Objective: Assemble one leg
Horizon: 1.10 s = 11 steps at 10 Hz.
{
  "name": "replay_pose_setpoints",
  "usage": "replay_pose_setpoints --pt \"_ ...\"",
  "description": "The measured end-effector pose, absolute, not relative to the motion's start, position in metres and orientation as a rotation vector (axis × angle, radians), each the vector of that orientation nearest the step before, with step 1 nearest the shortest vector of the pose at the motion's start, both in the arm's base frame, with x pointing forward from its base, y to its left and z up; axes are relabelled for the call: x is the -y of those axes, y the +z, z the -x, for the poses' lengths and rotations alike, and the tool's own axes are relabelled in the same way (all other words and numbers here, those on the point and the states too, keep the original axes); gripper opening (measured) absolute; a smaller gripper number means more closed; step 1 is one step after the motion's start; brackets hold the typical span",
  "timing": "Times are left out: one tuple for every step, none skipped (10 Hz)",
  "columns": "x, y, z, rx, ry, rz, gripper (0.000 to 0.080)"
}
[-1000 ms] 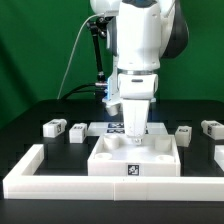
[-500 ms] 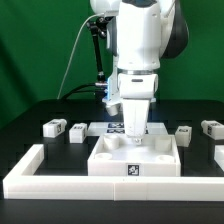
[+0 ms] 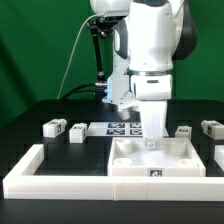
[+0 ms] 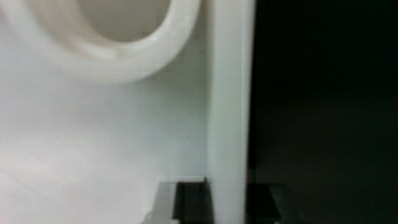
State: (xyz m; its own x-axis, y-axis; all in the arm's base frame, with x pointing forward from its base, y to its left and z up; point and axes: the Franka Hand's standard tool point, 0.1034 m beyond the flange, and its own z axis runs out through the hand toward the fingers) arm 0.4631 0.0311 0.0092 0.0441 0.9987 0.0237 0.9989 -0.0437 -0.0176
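Observation:
Four small white legs lie on the black table in the exterior view: two on its left (image 3: pixel 54 127) (image 3: pixel 78 132) and two on its right (image 3: pixel 182 134) (image 3: pixel 212 128). None of them is held. My gripper (image 3: pixel 152 140) reaches down onto the back wall of the large white square part (image 3: pixel 160 160) and is shut on that wall. In the wrist view my gripper (image 4: pixel 228 195) has its dark fingers (image 4: pixel 187 205) on either side of the thin white wall (image 4: pixel 228 100). A round recess of the part (image 4: pixel 125 35) shows beside it.
The long white L-shaped rail (image 3: pixel 60 180) runs along the front and up both sides. The marker board (image 3: pixel 120 127) lies behind the square part. A black post with cables (image 3: pixel 97 60) stands at the back before a green curtain.
The arm has moved toward the exterior view's right, and the square part has slid that way with it, uncovering more of the marker board. The legs have not moved.

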Motion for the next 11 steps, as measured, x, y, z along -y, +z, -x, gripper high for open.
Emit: replay_pose_setpoints --pt "-0.037 0.009 -0.468 2.141 -0.018 2.26 0.0063" --pt "-0.046 0.009 -0.471 2.12 -0.026 2.279 0.0063" --pt "-0.054 0.01 -0.472 2.104 -0.032 2.293 0.0063" --pt "-0.057 0.011 -0.472 2.099 -0.029 2.295 0.0062" --pt "-0.054 0.01 -0.472 2.094 -0.026 2.3 0.0062" --pt "-0.054 0.01 -0.472 2.093 -0.026 2.301 0.0062" --pt "-0.054 0.01 -0.472 2.099 -0.026 2.296 0.0062" --pt "-0.057 0.009 -0.473 2.141 -0.029 2.256 0.0062" --pt "-0.062 0.009 -0.475 2.154 -0.037 2.242 0.0062" --pt "-0.064 0.009 -0.478 2.16 -0.044 2.237 0.0062" --pt "-0.065 0.009 -0.48 2.161 -0.048 2.237 0.0062"
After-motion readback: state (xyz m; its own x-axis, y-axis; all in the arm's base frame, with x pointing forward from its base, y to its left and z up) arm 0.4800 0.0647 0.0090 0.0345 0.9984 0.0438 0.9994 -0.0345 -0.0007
